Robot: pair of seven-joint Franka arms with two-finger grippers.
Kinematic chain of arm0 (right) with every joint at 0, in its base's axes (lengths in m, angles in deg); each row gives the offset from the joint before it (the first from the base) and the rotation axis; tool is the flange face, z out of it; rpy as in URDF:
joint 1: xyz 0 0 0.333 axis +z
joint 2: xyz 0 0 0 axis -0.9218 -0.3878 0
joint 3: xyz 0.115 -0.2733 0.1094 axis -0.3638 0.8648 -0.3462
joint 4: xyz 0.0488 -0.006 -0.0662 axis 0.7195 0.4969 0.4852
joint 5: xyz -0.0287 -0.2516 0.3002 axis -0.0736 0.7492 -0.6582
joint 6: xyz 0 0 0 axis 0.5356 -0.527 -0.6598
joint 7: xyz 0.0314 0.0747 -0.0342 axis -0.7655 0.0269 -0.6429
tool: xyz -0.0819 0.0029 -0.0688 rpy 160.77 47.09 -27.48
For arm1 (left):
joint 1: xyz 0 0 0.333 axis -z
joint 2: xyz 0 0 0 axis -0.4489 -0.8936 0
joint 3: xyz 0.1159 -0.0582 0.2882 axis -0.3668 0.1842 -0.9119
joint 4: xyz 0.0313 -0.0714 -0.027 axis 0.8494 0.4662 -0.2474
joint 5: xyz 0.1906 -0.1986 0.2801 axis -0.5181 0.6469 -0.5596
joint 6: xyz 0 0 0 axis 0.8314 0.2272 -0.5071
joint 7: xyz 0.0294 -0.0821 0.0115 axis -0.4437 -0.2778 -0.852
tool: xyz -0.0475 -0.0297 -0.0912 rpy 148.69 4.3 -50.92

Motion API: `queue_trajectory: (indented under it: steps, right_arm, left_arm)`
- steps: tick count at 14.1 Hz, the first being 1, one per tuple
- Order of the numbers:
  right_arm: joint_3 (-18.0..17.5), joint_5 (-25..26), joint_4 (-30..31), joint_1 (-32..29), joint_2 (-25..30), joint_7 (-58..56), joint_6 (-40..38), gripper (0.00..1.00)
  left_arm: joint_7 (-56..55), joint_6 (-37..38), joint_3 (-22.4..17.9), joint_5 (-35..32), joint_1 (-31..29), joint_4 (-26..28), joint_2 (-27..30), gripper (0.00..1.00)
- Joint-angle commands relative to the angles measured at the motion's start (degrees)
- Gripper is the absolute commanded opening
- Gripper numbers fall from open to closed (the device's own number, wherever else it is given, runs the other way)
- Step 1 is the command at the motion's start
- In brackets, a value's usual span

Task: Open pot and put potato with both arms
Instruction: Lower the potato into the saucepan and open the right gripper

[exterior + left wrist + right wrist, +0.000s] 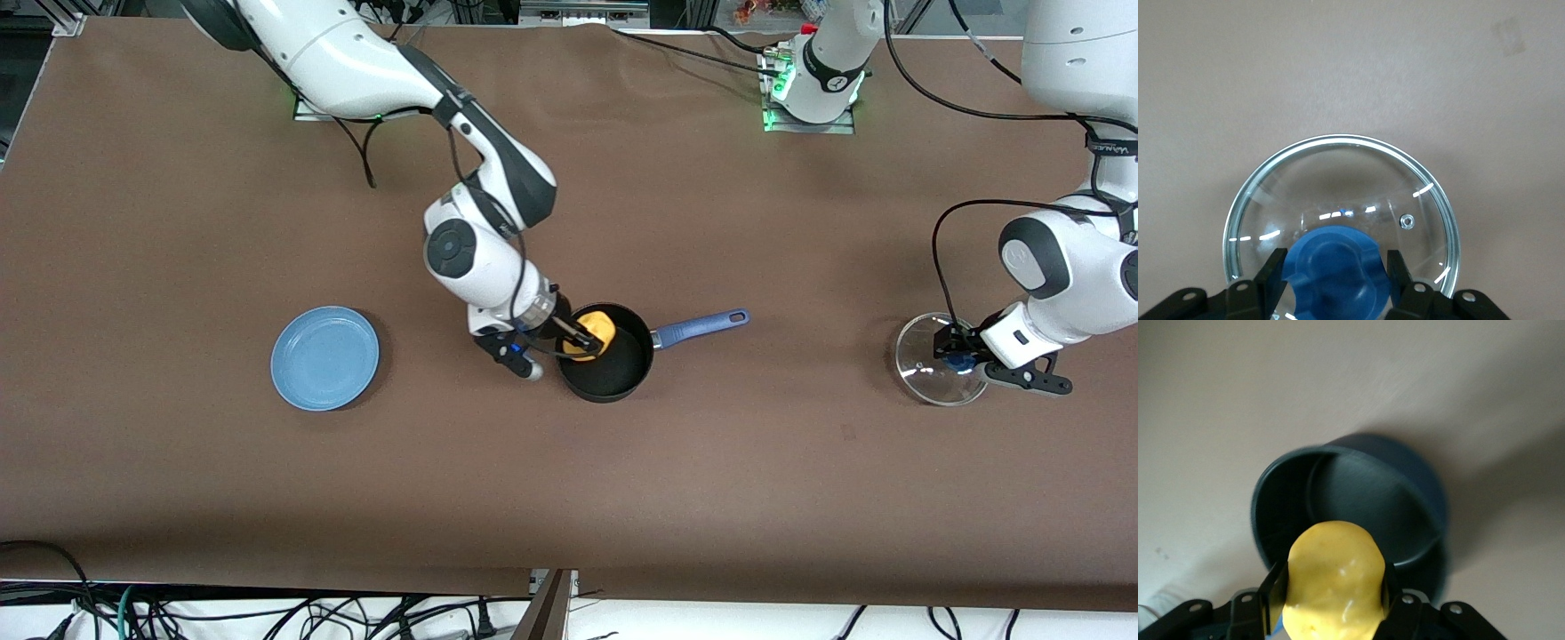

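The pot (606,363) stands open near the middle of the table (569,480), its blue handle (702,325) pointing toward the left arm's end. The potato (594,334) is held over the pot's mouth by the right gripper (582,340), whose fingers (1273,585) are closed against the potato's two sides, as the right wrist view shows. The potato is judged light, firm and lumpy, with a smooth skin that could slip. A hold across its narrow middle, as now taken, seems the safest. The pot's rim is much wider than the potato, so ample room is left for a drop, though the gripper sits close to the rim on the right arm's side and that edge should be cleared on the way out.

The glass lid (941,359) is found well apart from the pot, at the left arm's end of the table. Its blue knob (1338,273) is clasped between the narrowly spread fingers (1269,270) of the left gripper (958,359). Whether the lid rests on the table cannot be told. The lid is judged stiff, breakable and slick, so the knob is the only sound place to hold it.

A light-blue plate (325,357) lies toward the right arm's end, clear of both arms. Open cloth is left all around the pot.
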Motion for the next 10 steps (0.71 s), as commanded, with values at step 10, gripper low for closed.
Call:
queue_trajectory:
  steps: [10]
  right_arm:
    - [10.7,5.7,-1.6,-5.1,12.3,-13.7,-27.0,1.00]
  left_arm:
    - [-18.6,27.0,6.7,-9.2,-2.1,-16.2,8.0,1.00]
